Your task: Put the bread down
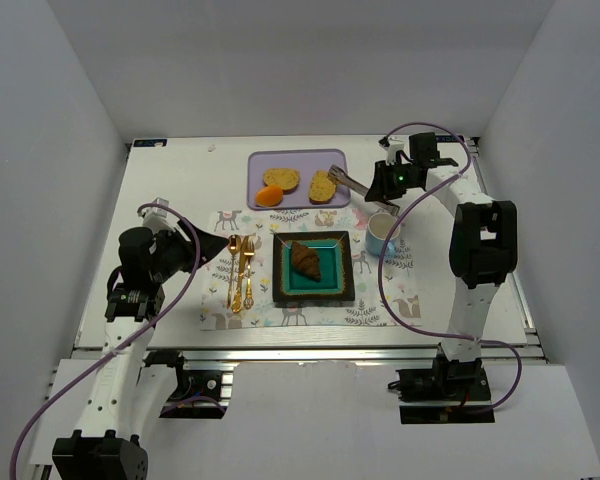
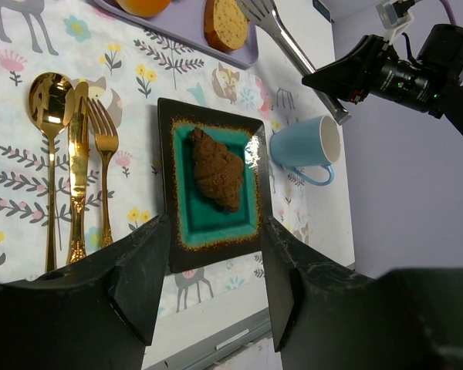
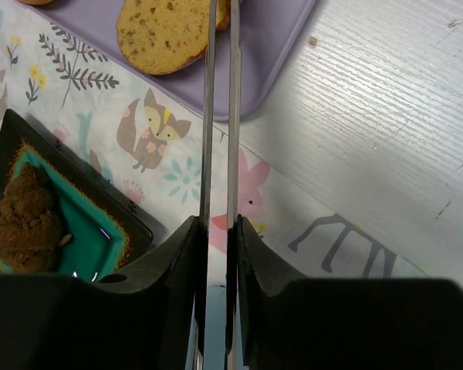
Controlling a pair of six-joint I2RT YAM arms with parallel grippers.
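My right end effector [image 3: 218, 231] clamps the tongs [image 3: 219, 116] nearly shut, so they could shove the slice [image 3: 163, 35] at eleven o'clock rather than straddle it; my left end effector [image 2: 214, 277] gapes empty.

Croissant [image 1: 305, 260] on the plate [image 1: 314, 297]; slices [image 1: 280, 179] on the tray [image 1: 300, 160] behind it; cup [image 1: 380, 235] right.

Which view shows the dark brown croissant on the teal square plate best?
Left wrist: the dark brown croissant lies whole, large and unobstructed on the teal square plate. Top external shows it whole but small; right wrist catches it at the frame's left edge, partly cut off.
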